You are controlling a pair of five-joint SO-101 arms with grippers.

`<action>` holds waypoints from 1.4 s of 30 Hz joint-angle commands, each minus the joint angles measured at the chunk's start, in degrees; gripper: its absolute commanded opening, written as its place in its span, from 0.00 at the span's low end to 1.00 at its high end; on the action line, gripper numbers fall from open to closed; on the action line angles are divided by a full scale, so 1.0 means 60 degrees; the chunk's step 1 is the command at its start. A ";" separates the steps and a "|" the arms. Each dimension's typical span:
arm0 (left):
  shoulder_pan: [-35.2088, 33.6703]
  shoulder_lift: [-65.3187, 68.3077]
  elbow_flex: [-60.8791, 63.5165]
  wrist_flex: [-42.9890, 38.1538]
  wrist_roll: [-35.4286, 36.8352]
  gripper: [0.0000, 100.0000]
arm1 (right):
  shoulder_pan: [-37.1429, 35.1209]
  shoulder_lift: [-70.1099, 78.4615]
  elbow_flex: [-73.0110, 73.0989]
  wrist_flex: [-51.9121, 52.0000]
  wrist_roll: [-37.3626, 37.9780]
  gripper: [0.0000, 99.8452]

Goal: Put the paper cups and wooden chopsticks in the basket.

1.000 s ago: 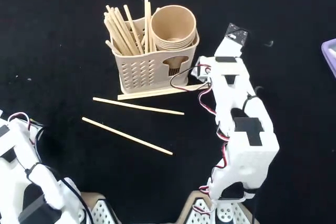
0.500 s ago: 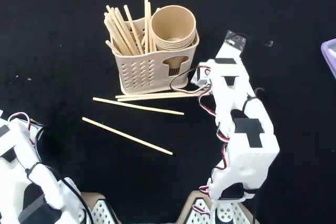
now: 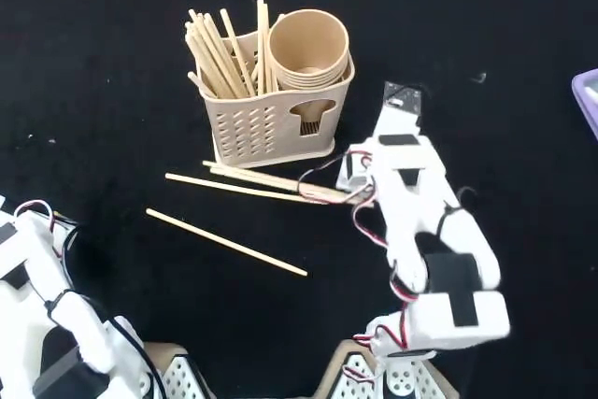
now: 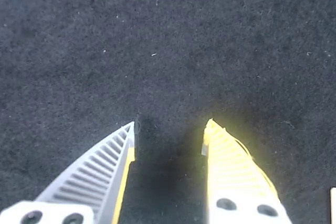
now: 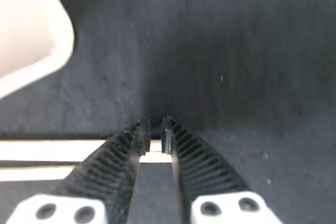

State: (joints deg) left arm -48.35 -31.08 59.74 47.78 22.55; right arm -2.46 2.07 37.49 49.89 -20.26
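mostly done: the paper cups (image 3: pixel 308 44) and a bundle of chopsticks (image 3: pixel 217 53) stand in the basket (image 3: pixel 271 133). a chopstick pair (image 3: pixel 271 178) lies just near of it, running left-right, its nearer right end pinched tight by the right gripper (image 5: pixel 155 129). one loose stick (image 3: pixel 234 188) lies beside it, another stick (image 3: pixel 224 243) nearer. the left gripper (image 4: pixel 169 132) gapes over bare table.

Table (image 3: pixel 103 72): black matte cloth, running from the left edge of the frame to the right.
Basket (image 3: pixel 252 133): beige and perforated, standing upright on the cloth, upper centre.
Lower chopstick (image 3: pixel 226 243): lies flat, left of centre, slanting down to the right, well apart from the basket.
Middle chopstick (image 3: pixel 206 181): lies flat below the basket, near it.
Chopstick pair (image 3: pixel 271 178): 2 sticks side by side between the basket's foot and the middle chopstick.
Purple object (image 3: pixel 589 100): at the right edge, cut off.
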 commanded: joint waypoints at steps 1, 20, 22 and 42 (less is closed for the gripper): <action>-0.0066 -0.0044 -0.0139 -0.0147 -0.0044 0.21 | -0.0073 -0.1473 0.0168 0.0073 0.0527 0.06; -0.0066 -0.0044 -0.0139 -0.0147 -0.0044 0.21 | -0.0967 -0.3407 0.0359 0.3092 1.3451 0.24; -0.0066 -0.0044 -0.0139 -0.0147 -0.0044 0.21 | -0.0982 -0.3348 0.0432 0.2652 1.3656 0.24; -0.0066 -0.0044 -0.0125 -0.0147 -0.0044 0.21 | -0.1963 -0.1048 -0.0828 0.2242 1.4755 0.24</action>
State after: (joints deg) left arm -48.35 -31.08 59.74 47.78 22.55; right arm -13.71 -4.18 36.09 64.22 65.80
